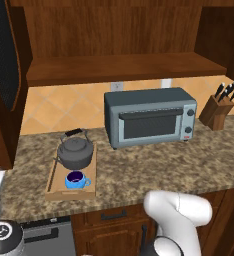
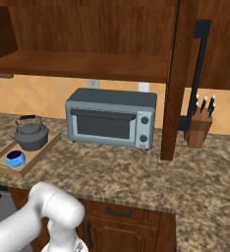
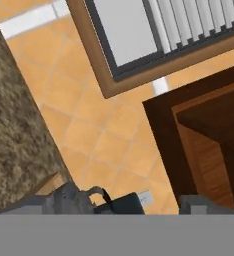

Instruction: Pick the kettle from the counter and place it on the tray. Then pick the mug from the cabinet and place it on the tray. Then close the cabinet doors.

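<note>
Ahead of the hand, between its fingertips [image 3: 36, 204], one kettle [image 3: 69, 197] peeks in, low and small, well away from the tips. The gripper [image 3: 114, 207] is spread wide with nothing in it. Granite counter [image 3: 14, 125] runs off on the hand's left, and dark cabinet wood [image 3: 199, 135] stands on its right, with tiled wall between them.

From the base cameras, count it up: one tray [image 1: 51, 182], and on it one kettle [image 1: 75, 152] and one blue mug [image 1: 76, 180], the mug just beside the kettle on the end by the counter's front edge. Both sit inside the rims. The tray lies close to that front edge.

One toaster oven [image 1: 149, 117] sits back by the wall, just beside the tray, with bare granite between them and a wide strip in front of it. One knife block [image 1: 216, 112] stands beyond that.

Up top, one shelf [image 1: 119, 67] and two cabinet doors, both swung out over the counter: the left door [image 1: 6, 60] stands beside the tray, and the right door [image 2: 173, 74] is edge-on with its black bar handle [image 2: 199, 69], just beside the knife block.
</note>
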{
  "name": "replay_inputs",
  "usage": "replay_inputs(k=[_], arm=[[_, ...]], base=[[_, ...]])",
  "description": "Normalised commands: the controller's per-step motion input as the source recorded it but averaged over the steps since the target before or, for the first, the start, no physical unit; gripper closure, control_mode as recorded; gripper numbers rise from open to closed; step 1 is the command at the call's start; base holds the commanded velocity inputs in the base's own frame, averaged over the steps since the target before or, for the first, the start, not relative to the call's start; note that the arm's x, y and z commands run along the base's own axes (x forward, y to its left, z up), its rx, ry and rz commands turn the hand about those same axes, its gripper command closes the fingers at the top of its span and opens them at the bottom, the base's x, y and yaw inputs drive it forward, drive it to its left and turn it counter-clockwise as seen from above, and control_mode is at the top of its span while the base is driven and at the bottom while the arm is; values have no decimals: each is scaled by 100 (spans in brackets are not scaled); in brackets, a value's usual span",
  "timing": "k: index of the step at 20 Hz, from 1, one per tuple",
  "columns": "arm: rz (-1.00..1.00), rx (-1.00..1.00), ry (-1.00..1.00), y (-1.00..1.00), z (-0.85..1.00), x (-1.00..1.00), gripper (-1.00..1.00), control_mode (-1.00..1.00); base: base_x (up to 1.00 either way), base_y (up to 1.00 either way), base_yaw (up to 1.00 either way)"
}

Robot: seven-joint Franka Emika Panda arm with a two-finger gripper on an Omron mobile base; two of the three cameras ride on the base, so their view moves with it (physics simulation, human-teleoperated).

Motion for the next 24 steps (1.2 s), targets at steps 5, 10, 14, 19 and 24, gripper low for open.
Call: replay_inputs(k=[5, 10, 14, 19, 24], arm=[[0, -4, -36, 16, 30, 0, -100, -100], [0, 0, -41, 9, 41, 0, -100, -100], [0, 0, -28, 9, 30, 0, -100, -100], [0, 0, 0, 4, 4, 8, 100, -100], [0, 0, -2, 0, 18, 2, 100, -100]], base=[[0, 0, 0], [0, 0, 0], [0, 0, 0], [0, 0, 0], [0, 0, 0]])
